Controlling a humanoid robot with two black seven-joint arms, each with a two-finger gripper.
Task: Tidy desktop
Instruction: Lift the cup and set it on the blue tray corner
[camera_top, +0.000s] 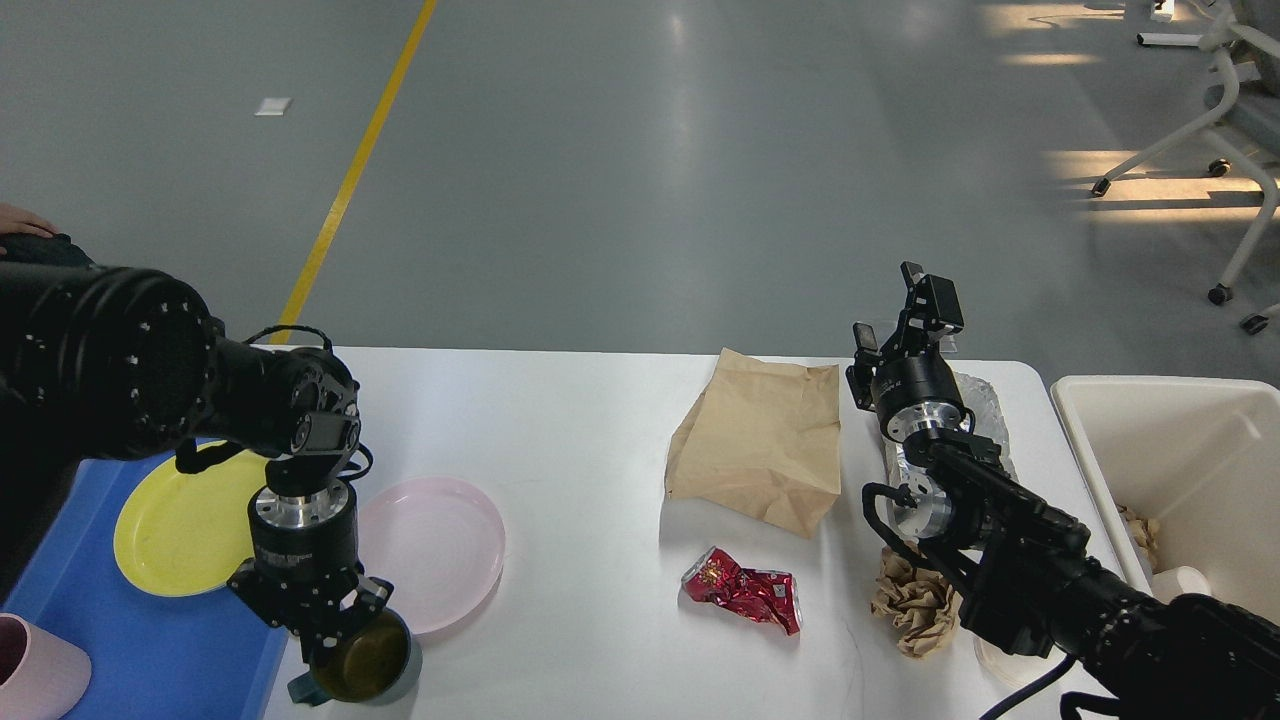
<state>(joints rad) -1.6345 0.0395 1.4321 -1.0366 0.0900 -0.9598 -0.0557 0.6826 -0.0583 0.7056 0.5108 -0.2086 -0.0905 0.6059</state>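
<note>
— Nearest the camera, what does the left gripper (335, 640) hold?
— Its jaws are clamped on the rim of a dark cup (362, 667), lifted at the front left edge of the table (560, 440). Beside it lie a blue tray (160, 650) with a yellow plate (180, 530) and a pink cup (35, 670) at the corner.
— And on the table itself?
— The white table fills the middle of the view. A pink plate (440, 550) sits just right of the gripper; a crushed red wrapper (745, 590) and a crumpled brown paper (910, 600) lie near the front right.
— Farther back?
— A brown bag (765, 445) lies flat. The right gripper (905, 310) hangs over the far right edge, jaws apart, holding nothing. A cream bin (1160, 440) stands right of the table.
</note>
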